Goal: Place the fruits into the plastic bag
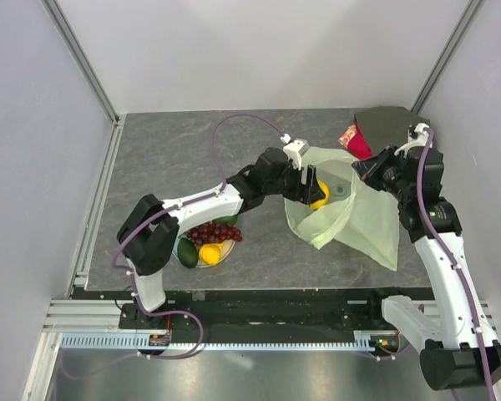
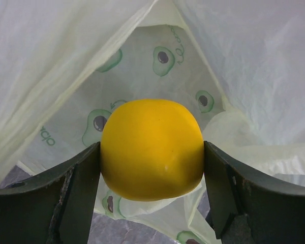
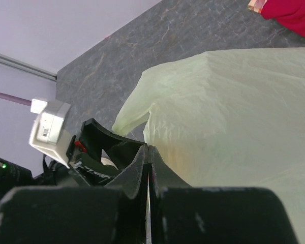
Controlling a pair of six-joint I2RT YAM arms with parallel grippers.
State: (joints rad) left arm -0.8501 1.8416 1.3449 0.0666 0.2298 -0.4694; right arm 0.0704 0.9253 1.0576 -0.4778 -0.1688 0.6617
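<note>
My left gripper (image 1: 315, 189) is shut on the yellow lemon (image 1: 321, 195) and holds it inside the open mouth of the pale green plastic bag (image 1: 363, 221). In the left wrist view the lemon (image 2: 151, 148) sits between both fingers (image 2: 79, 183), with the avocado-printed bag (image 2: 254, 66) all around it. My right gripper (image 1: 362, 170) is shut on the bag's upper edge (image 3: 229, 107) and holds it up. The grape bunch (image 1: 217, 231), another lemon (image 1: 210, 253) and two avocados (image 1: 187, 251) lie on the plate (image 1: 223, 258). The dark round fruit is not in view.
A red and green cloth (image 1: 356, 139) lies behind the bag at the far right; it also shows in the right wrist view (image 3: 290, 12). The plate stands near the left arm's base. Pale walls enclose the grey table (image 1: 175, 150).
</note>
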